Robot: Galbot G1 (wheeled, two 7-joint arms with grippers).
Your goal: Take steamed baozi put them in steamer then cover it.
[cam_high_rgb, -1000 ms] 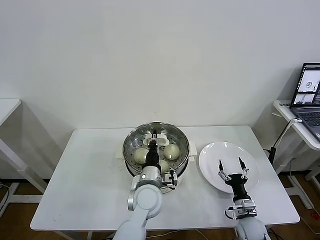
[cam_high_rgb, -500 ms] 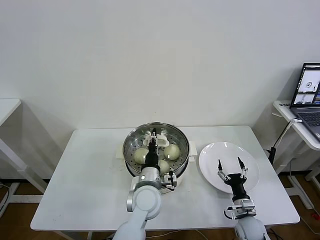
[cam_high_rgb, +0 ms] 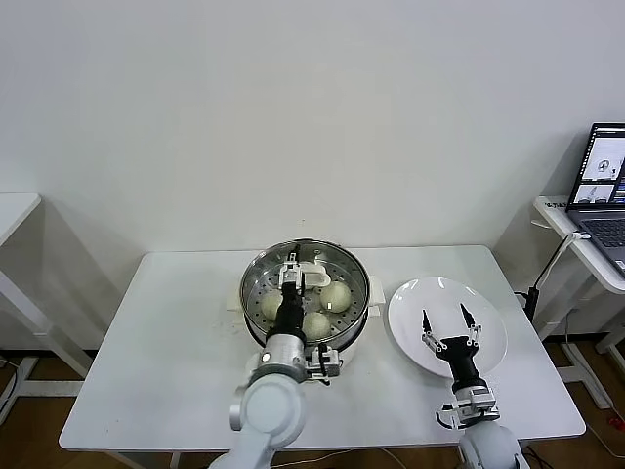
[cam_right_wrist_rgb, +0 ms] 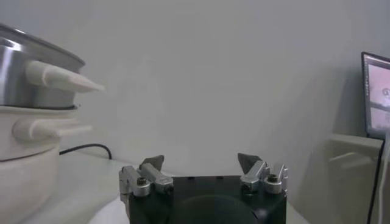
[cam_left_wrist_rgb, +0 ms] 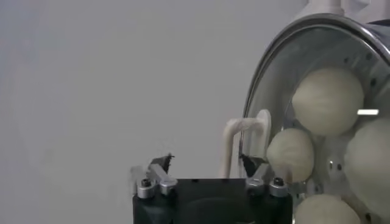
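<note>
Left hand [cam_high_rgb: 290, 267] gapes open over the covered steamer [cam_high_rgb: 306, 289], seemingly clear of the cover's handle [cam_high_rgb: 312, 275]; right hand [cam_high_rgb: 444, 323] open, right of it.

The left hand [cam_high_rgb: 291, 265] and its arm are covering part of the steamer [cam_high_rgb: 258, 278] and some of the steamed baozi [cam_high_rgb: 335, 295]. The left wrist view's edge is cutting off the steamer [cam_left_wrist_rgb: 286, 42]. The picture's edge is cropping the laptop [cam_high_rgb: 607, 181].

A white table [cam_high_rgb: 166, 342] is shown. At its centre, toward 12 o'clock, the steamer [cam_high_rgb: 256, 277] is seated on its white base. At 3 o'clock, just beside it, a white plate [cam_high_rgb: 408, 311] is laid flat.
</note>
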